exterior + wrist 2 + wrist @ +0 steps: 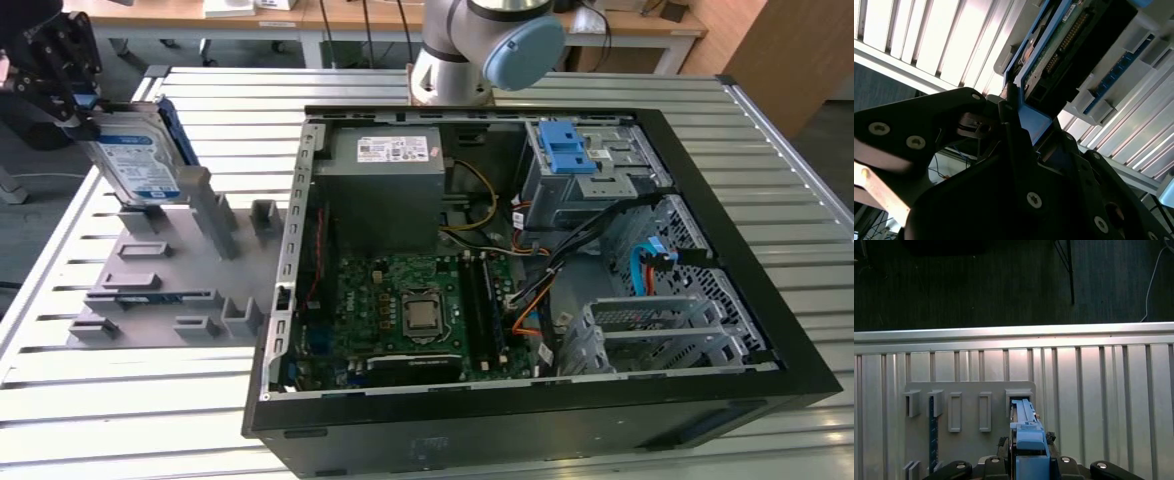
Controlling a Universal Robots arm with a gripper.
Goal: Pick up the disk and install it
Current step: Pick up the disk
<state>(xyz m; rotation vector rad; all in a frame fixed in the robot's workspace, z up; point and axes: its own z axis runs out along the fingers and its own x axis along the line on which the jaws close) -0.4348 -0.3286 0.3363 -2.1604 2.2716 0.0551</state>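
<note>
My gripper [83, 100]: pressed together on the disk. In the second wrist view the black fingers [1010, 125] pinch the blue rail frame [1030, 122] at one end of it.

The disk [134, 160]: upright on its edge at the exterior view's far left, label side facing the camera and the top leaning slightly. I hold it by its upper end.

Disk's lower end: at the end slot of the grey holder plate [167, 272]. In the first wrist view the blue rail [1026, 432] runs straight to that slot. I cannot tell whether it is clear of the slot.

Holder plate: lies flat on the slatted metal table [134, 400], just beside the computer case [534, 405], on the exterior view's left of it.

Computer case: open on its side, well apart from the disk.

Inside the case: a grey power-supply box [387, 185] at the back, a green motherboard [400, 300] in front of it, and a light-blue latch [567, 150] on the metal drive cage [614, 170] toward the exterior view's right.
</note>
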